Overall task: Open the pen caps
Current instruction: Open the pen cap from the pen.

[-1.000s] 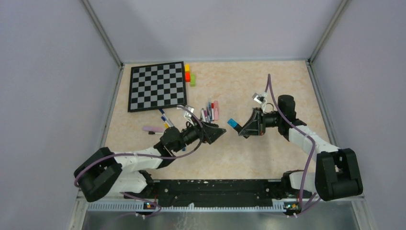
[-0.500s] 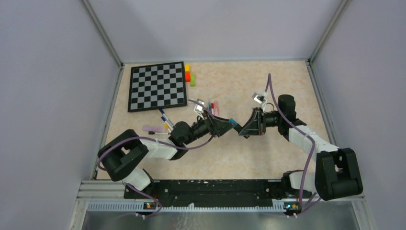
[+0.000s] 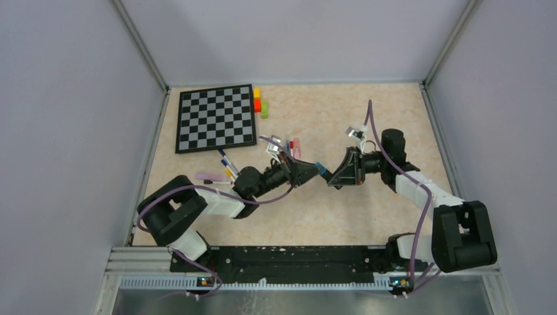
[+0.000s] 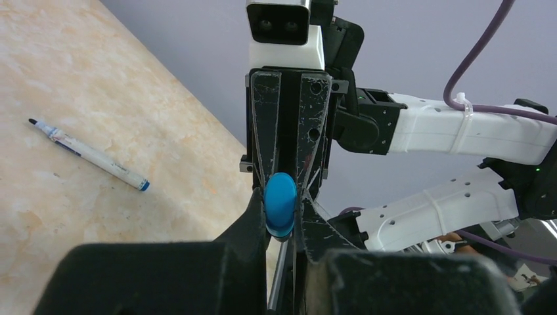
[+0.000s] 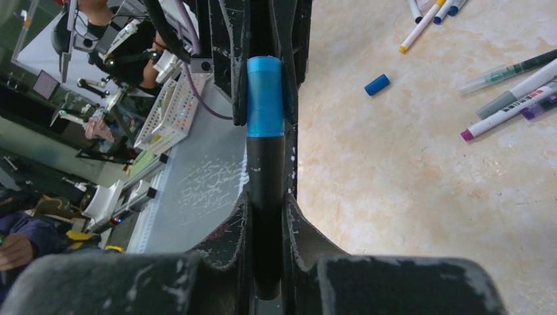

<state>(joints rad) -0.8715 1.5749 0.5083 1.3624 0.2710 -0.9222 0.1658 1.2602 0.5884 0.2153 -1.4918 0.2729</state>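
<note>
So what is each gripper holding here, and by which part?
Right gripper clamps the pen by its dark barrel; left gripper pinches its blue cap.

Blk/wht arms (image 3: 217,205), purple cables (image 4: 486,36).

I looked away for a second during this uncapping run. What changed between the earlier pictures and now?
The left gripper reached rightward and closed on the short blue plastic cap of the dark-barrelled pen. The right gripper kept holding that pen in the same place, and the cap is not yet off. The black-and-white chessboard did not move.
</note>
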